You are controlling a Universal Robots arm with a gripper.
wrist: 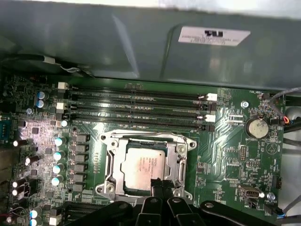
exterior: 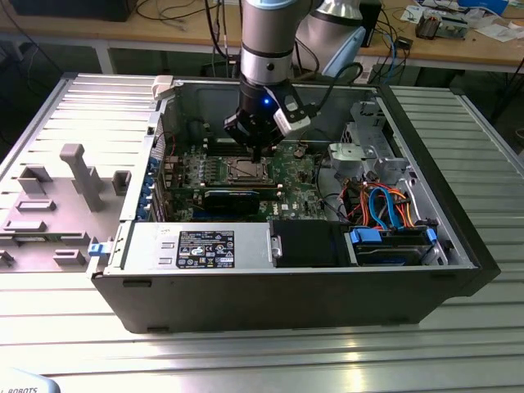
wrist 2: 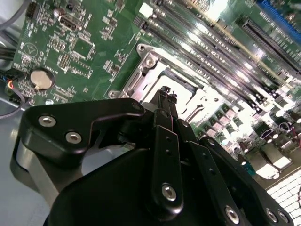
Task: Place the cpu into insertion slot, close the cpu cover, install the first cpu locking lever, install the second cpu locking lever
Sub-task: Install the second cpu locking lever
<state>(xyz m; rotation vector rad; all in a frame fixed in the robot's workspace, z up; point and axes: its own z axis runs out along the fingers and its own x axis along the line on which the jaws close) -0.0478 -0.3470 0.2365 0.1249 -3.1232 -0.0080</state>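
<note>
Your hand [wrist: 157, 186] is hanging straight down over the socket, its slim black fingers [wrist 2: 164, 101] drawn together to a narrow tip with nothing visibly pinched between them. In the first wrist view that tip is sitting at the near edge of the cpu [wrist: 143, 165], seemingly touching or just above it, so the chip is lying directly beneath you and slightly ahead. The cpu is resting flat in the insertion slot [wrist: 123, 181], a dull silver-grey square with a matte top. Around it the cpu cover [wrist: 181, 153] is showing as a thin, shiny, stamped-metal frame with a square window; whether it is fully latched, you cannot tell. Outward, the glossy green motherboard [wrist: 225, 141] is carrying long black memory slots [wrist: 136, 106] parallel to the socket's far side.
</note>
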